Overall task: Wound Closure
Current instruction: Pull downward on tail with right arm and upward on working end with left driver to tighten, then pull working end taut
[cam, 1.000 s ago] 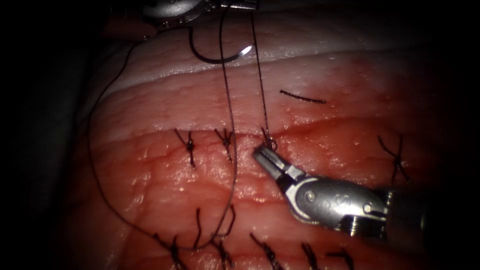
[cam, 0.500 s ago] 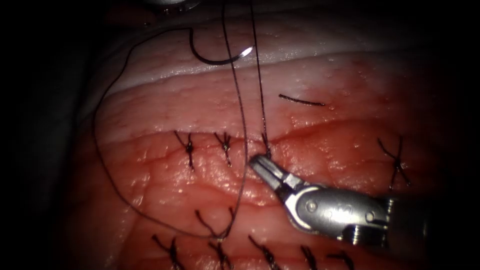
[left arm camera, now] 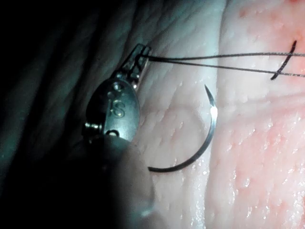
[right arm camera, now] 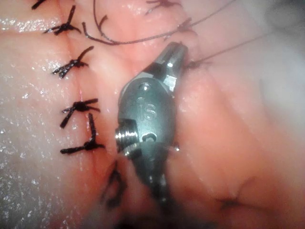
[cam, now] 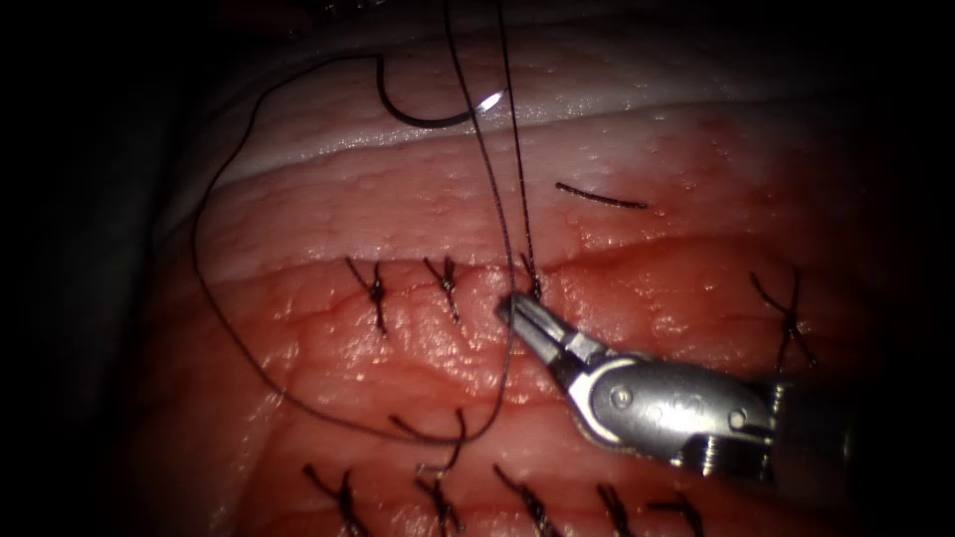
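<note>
Lying free on tissue [cam: 418, 229]: needle [cam: 428, 117], beside cut thread end [cam: 600, 197].

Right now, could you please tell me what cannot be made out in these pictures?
- Endoscope view: the two strands of thread run off the top edge. In the left wrist view they reach the left gripper.
- Endoscope view: whether the right gripper holds thread at the cut; too small to tell.
- Right wrist view: the same contact is blurred.
- The needle lies free on the tissue.

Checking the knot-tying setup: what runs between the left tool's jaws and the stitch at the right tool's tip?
One taut strand of thread spans from the left tool across bare tissue, beside the free needle, toward the right tool.
</note>
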